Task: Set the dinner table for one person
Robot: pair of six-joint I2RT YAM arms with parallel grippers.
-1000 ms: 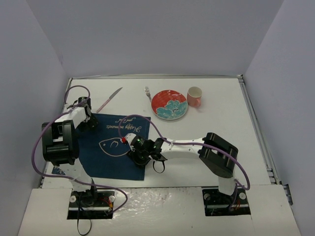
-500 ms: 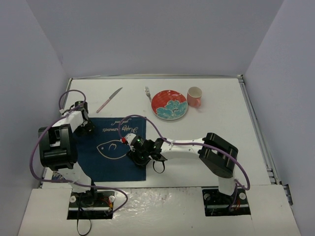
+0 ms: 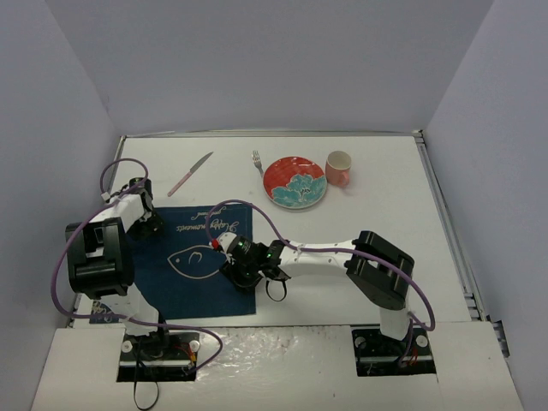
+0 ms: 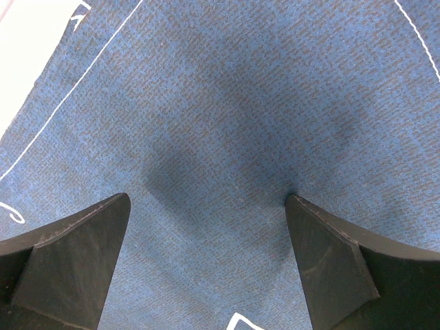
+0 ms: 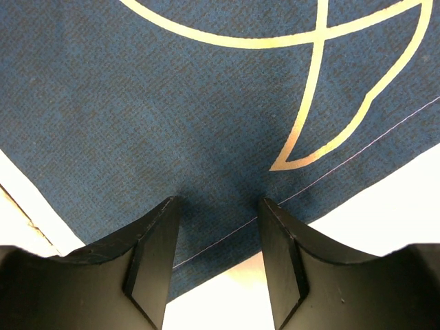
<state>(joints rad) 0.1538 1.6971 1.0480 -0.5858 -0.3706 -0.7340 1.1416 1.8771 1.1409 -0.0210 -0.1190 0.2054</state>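
1. From above, the left arm hides the near-left corner of the mat (image 3: 201,291), and the fingertips of the 2 claws are too small to read.
2. Left claw (image 4: 206,199): jaws wide apart and empty, with both tips pressing on the mat.
3. Right claw (image 5: 220,201): jaws partly apart with nothing between them, tips on the mat just inside its edge.
4. The white table (image 3: 385,197) carries the mat on its near-left part.

— What is different from a second ago?
— The left claw (image 3: 144,226) now sits a little further left and nearer on the mat (image 3: 201,287).
— And the left arm (image 3: 98,257)?
— Its elbow is lower, drawn back.
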